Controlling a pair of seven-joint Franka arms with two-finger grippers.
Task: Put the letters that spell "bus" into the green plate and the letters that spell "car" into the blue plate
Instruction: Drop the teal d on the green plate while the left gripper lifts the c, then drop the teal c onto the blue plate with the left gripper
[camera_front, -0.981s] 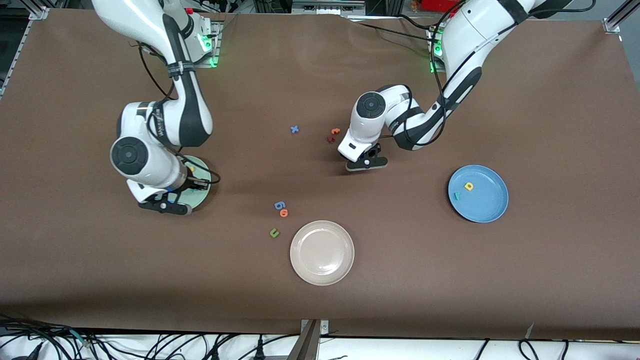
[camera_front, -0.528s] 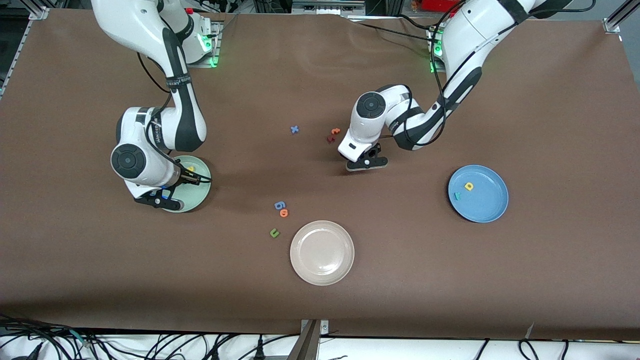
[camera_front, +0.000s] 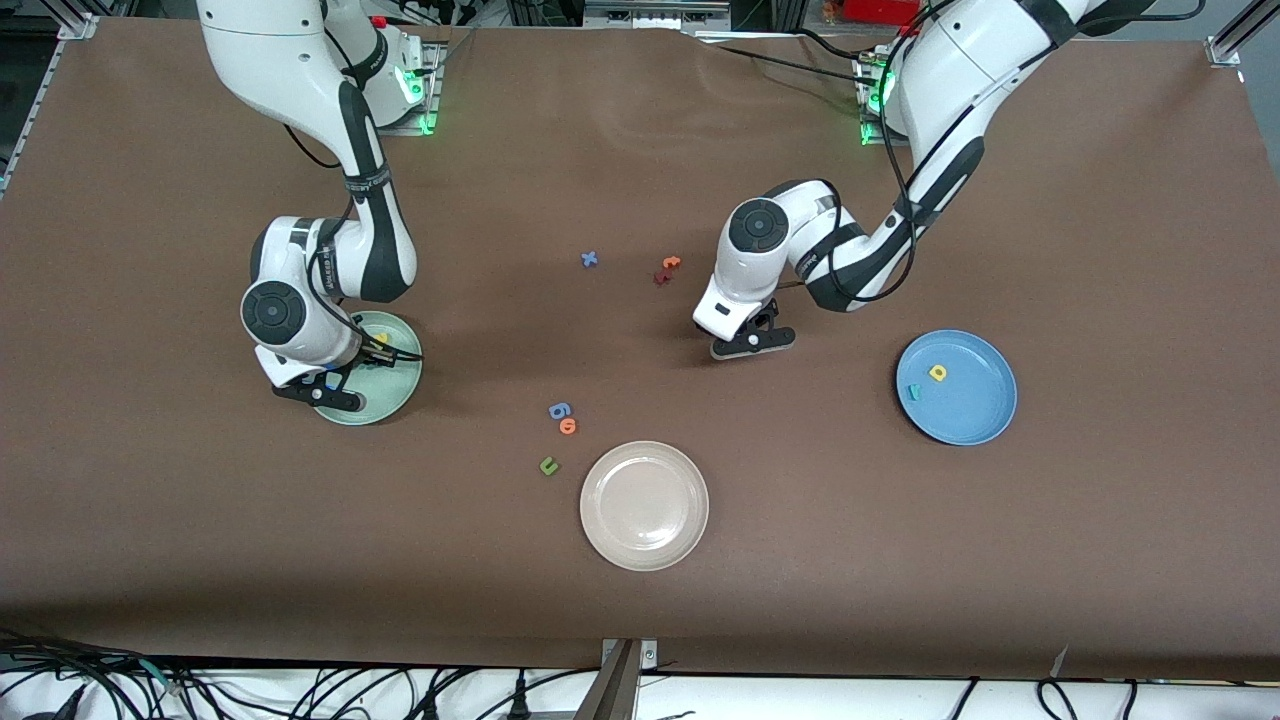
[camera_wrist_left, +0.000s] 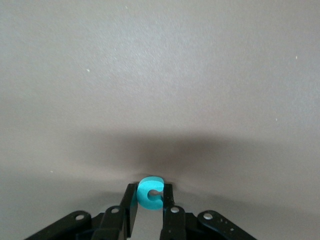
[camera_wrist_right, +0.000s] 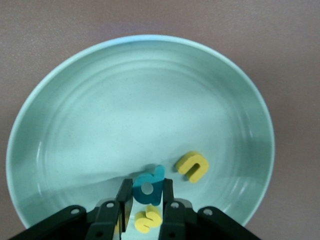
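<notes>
- Left gripper (camera_wrist_left: 149, 212) is seen pinched on the teal "c" (camera_wrist_left: 150, 193), held up over bare table between the red and orange letters (camera_front: 667, 269) and the blue plate (camera_front: 985, 415).
- Most of the foam appears caught, so the "c" should hold on the carry to the blue plate, where the yellow "a" (camera_front: 937, 373) and teal "r" (camera_front: 912, 391) already lie.
- Right gripper (camera_wrist_right: 146, 212) is closed on the teal "b" (camera_wrist_right: 148, 187), low over the green plate (camera_wrist_right: 75, 135).
- The yellow "u" (camera_wrist_right: 192, 165) and yellow "s" (camera_wrist_right: 146, 218) lie just beside and beneath it, so either could be nudged or clipped on release.
- Light foam may cling to a fingertip and be lifted out again.
</notes>
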